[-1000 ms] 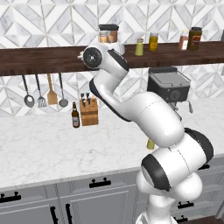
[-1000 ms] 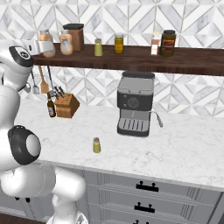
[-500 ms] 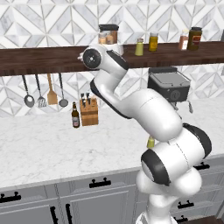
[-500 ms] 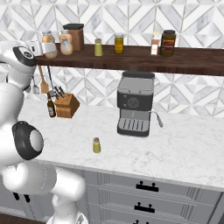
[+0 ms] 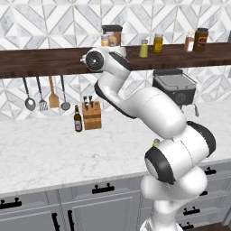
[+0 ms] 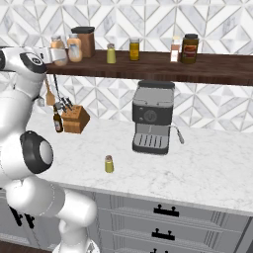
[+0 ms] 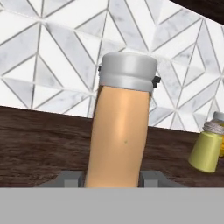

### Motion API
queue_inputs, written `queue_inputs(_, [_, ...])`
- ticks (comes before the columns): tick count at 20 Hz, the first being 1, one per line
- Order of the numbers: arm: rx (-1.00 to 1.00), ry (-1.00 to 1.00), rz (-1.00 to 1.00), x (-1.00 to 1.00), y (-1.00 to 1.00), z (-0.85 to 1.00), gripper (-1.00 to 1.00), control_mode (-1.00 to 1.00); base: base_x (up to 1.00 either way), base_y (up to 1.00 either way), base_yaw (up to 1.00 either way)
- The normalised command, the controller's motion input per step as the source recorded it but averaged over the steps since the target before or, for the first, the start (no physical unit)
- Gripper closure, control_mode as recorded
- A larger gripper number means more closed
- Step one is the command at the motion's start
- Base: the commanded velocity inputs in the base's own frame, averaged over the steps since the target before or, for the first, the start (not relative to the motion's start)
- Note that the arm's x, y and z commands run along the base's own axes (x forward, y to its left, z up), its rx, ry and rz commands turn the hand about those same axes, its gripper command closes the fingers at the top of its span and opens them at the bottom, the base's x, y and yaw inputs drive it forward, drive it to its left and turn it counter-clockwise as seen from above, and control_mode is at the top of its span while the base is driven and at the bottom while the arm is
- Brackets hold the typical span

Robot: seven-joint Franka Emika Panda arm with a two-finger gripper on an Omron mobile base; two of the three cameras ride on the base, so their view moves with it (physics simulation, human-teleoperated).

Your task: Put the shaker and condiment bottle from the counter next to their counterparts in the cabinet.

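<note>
My gripper (image 7: 112, 176) is shut on the condiment bottle (image 7: 122, 131), a peach-orange bottle with a pale cap, held upright over the dark wooden cabinet (image 7: 41, 148). In the right base view the gripper (image 6: 51, 54) holds this bottle (image 6: 58, 50) at the shelf's left end, beside its twin (image 6: 74, 48). A yellow-green shaker (image 6: 111, 53) stands on the shelf further right and also appears in the hand view (image 7: 207, 149). The other shaker (image 6: 108, 164) stands on the marble counter, half hidden behind my arm in the left base view (image 5: 155, 143). Whether the held bottle's base touches the plank is hidden.
A big dark-lidded jar (image 6: 86, 40) stands behind the bottles. An amber jar (image 6: 134, 49), a white-capped bottle (image 6: 175, 49) and a dark jar (image 6: 190, 48) line the shelf. A coffee machine (image 6: 153, 118), knife block (image 6: 75, 119) and beer bottle (image 6: 58, 120) occupy the counter.
My arm's middle links have shifted slightly. The gripper and the bottle have moved slightly right along the shelf, closer to the twin bottle.
</note>
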Motion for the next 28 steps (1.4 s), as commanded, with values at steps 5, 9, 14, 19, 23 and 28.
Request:
queue_inputs(5, [0.00,0.00,0.00,0.13,0.00,-0.06,1.00,-1.00,0.00,0.00,0.00])
queue_inputs(9, [0.00,0.00,0.00,0.19,0.00,-0.07,-1.00,-1.00,0.00,0.00,0.00])
queue_inputs(14, [0.00,0.00,0.00,0.23,0.00,0.00,-1.00,-1.00,0.00,0.00,0.00])
queue_inputs(19, [0.00,0.00,0.00,0.03,0.00,0.00,-1.00,-1.00,0.00,0.00,0.00])
queue_inputs(23, [0.00,0.00,0.00,-0.12,0.00,0.00,-1.00,-1.00,0.00,0.00,0.00])
queue_inputs(28, [0.01,-0.01,0.00,-0.33,0.00,0.00,-1.00,-1.00,0.00,0.00,0.00])
